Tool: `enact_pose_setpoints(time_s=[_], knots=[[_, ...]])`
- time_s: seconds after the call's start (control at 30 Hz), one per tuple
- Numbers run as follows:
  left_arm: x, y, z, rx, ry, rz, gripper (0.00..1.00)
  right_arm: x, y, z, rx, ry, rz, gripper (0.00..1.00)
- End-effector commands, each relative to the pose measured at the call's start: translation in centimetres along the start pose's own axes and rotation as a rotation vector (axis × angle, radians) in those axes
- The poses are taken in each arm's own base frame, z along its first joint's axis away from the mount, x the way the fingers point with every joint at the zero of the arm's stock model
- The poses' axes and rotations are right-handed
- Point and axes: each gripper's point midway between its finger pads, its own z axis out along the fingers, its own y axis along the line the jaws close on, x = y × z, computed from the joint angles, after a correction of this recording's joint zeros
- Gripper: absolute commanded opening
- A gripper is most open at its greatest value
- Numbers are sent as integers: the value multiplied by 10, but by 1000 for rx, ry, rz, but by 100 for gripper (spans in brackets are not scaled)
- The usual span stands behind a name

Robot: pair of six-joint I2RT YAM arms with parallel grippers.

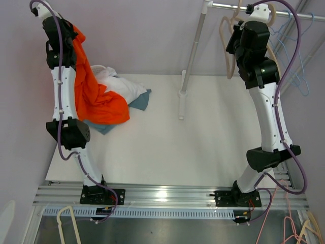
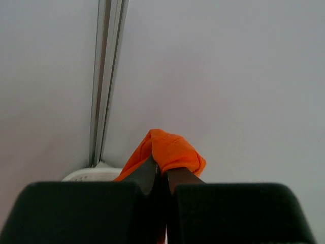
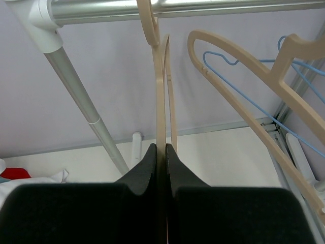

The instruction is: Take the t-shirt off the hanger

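One limp orange t-shirt [image 1: 96, 96] in left hand [image 2: 162, 170], perhaps plastic hanger [image 3: 159, 101]

Lilac walls [image 1: 152, 30], white table [image 1: 203, 147], metal rail [image 3: 228, 6].

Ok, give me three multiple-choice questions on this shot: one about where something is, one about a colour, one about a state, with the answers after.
1. Where does the clothes pile lie on the table? A) far left B) near right C) centre
2. What colour is the t-shirt in the left jaws? A) blue B) orange C) green
3. How are the right jaws? A) wide open B) shut on the beige hanger C) shut on a sock

Answers: 1 A, the top view shows it at the table's far-left corner. 2 B, the left wrist view shows orange cloth pinched. 3 B, the right wrist view shows them closed on the hanger's thin edge.
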Motion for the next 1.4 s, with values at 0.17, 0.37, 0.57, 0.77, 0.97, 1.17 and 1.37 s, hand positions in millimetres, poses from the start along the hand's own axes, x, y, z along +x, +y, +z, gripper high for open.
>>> enact_pose_setpoints(time_s=[0.17,0.37,0.57,0.77,0.97,1.17,1.37], knots=[[37,9,14,-3,65,-39,1,8,-7,23,4,-11,39,0],[118,13,4,14,302,-70,1,30,-18,29,17,33,54,0],[175,2,3,81,516,-84,7,42,-22,31,14,62,61,0],[220,16,-11,41,658,-79,67,29,-26,17,3,30,68,3],[176,5,-39,61,620,-54,99,18,-31,7,4,13,68,29],[86,-26,-106,19,431,164,99,5,-34,-5,1,-9,67,47],[76,-67,-202,99,411,338,100,-14,-44,-29,30,-32,62,84]])
